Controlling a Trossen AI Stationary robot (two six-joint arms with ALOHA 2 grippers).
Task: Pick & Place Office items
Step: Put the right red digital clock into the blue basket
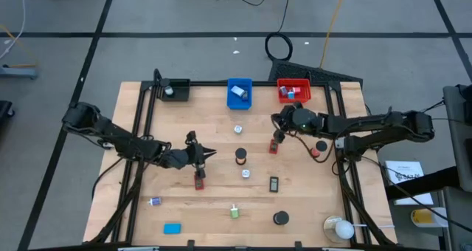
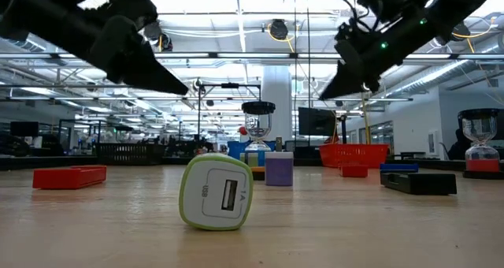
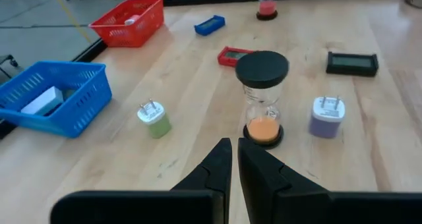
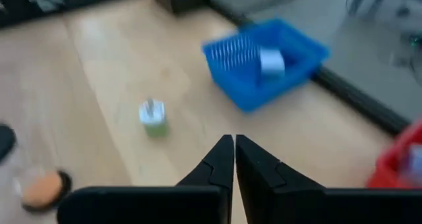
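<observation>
Small office items lie scattered over the wooden table (image 1: 214, 199). An hourglass with a black cap (image 1: 241, 156) (image 3: 263, 99) stands just beyond my left gripper (image 1: 212, 153) (image 3: 234, 148), which hovers shut over the table's middle left. A green charger (image 1: 238, 130) (image 3: 155, 119) (image 4: 153, 117) and a purple charger (image 1: 245, 174) (image 3: 328, 114) rest on the wood. My right gripper (image 1: 273, 120) (image 4: 234, 145) hangs shut right of centre, pointing toward the blue bin (image 1: 240, 93) (image 4: 264, 62). A flat red piece (image 1: 274, 145) (image 3: 233, 55) lies below it.
The black bin (image 1: 175, 90), the blue bin and the red bin (image 1: 293, 90) line the far edge. A black slab (image 1: 273, 183), a black disc (image 1: 280, 218), a blue block (image 1: 172, 228), a green charger (image 1: 234, 212) (image 2: 216, 191) and a white object in a clear holder (image 1: 339, 229) lie nearer. Metal frame rails run along both sides.
</observation>
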